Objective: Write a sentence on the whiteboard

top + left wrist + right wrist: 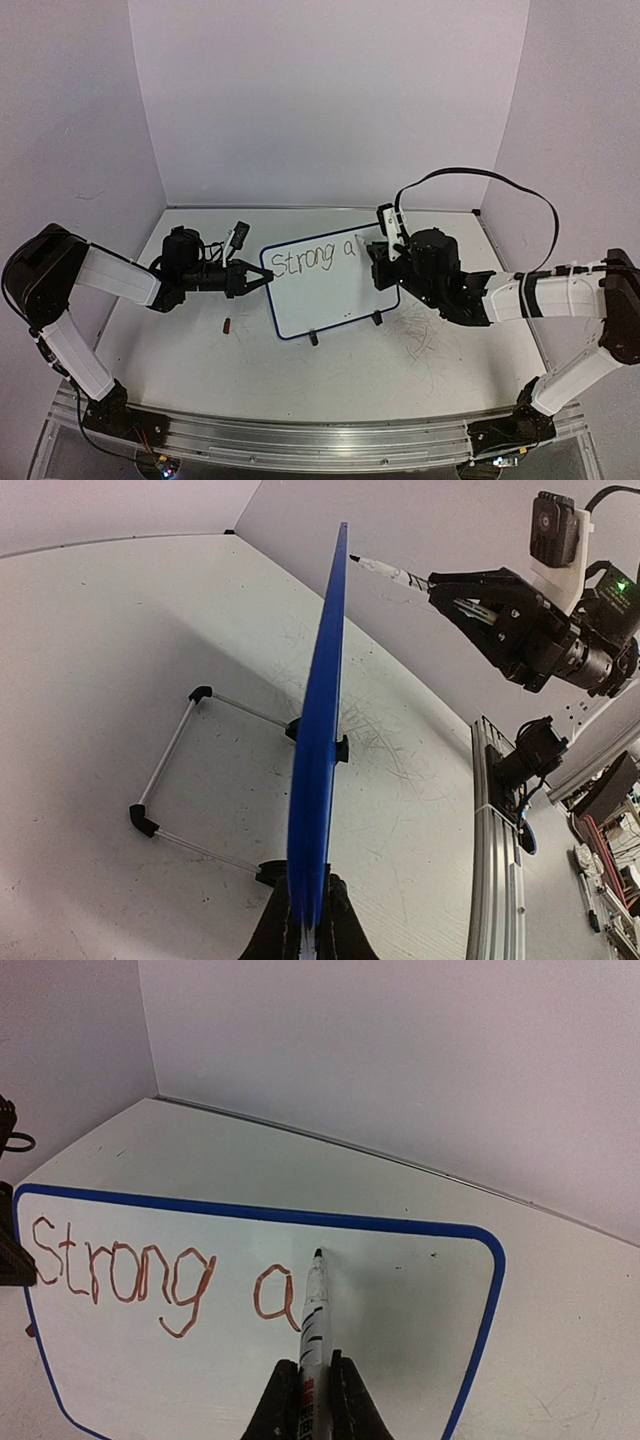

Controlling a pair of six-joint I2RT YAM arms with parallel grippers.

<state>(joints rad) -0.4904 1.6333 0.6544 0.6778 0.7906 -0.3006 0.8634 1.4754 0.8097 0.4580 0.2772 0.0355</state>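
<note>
The whiteboard [330, 290] stands tilted on two black clip feet mid-table, with a blue rim. The sentence [160, 1280] reads "Strong a" in thin dark reddish letters on one line. My left gripper [262, 281] is shut on the board's left edge; in the left wrist view the blue rim [318, 740] runs edge-on between the fingers [345, 930]. My right gripper [312, 1375] is shut on a white marker [313, 1320], whose tip touches the board just right of the "a". The marker also shows in the left wrist view [385, 572].
A small dark red cap [227, 325] lies on the table left of the board's lower corner. The wire stand legs [175, 765] stretch behind the board. Walls enclose the table on three sides. A metal rail [300, 440] runs along the near edge.
</note>
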